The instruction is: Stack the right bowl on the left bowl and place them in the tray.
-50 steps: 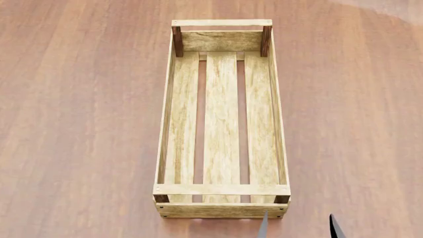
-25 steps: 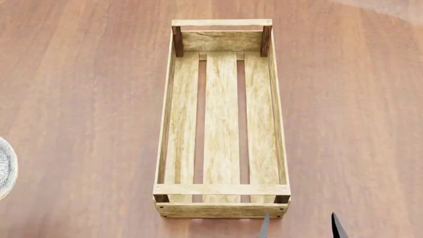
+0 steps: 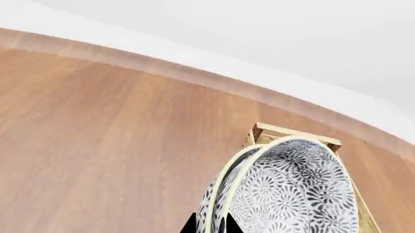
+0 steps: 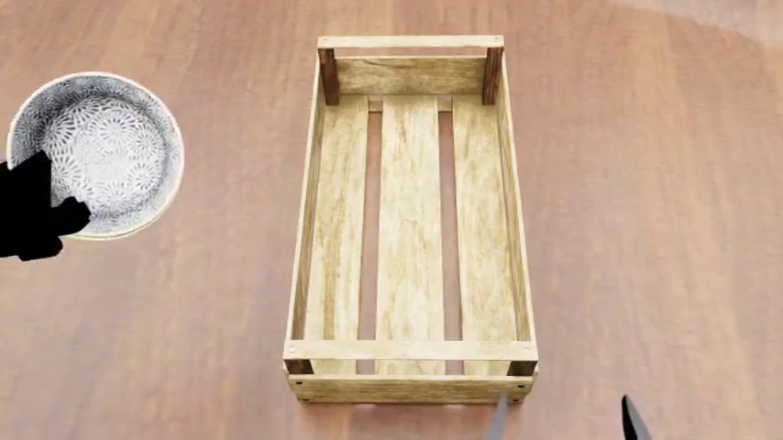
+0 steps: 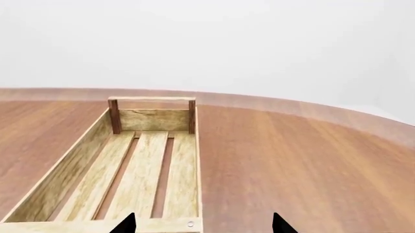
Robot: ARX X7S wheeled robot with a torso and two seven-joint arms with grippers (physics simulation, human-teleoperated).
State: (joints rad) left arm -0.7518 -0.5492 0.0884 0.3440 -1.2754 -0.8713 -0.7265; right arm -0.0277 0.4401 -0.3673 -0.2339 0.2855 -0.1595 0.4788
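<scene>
The wooden counter point(image 4: 183, 348) fills the head view, and on it lies the tray point(image 4: 410, 389), a long slatted crate with nothing inside it. To the tray's left, well apart from it, the stacked bowls point(image 4: 104, 151) hang tilted in the left gripper point(image 3: 209, 226); the left wrist view shows two nested rims, so stacking looks done, and the jaws are pinching the stack's edge. The right gripper point(image 5: 203, 224) hovers by the tray's near right corner, its jaws spread and holding nothing. The step in hand seems to be carrying the pair to the tray. The next move calls for swinging the left arm rightward until the bowls are over the slats, levelling them so the upper bowl does not slide out, then lowering them between the low side walls before letting go.
</scene>
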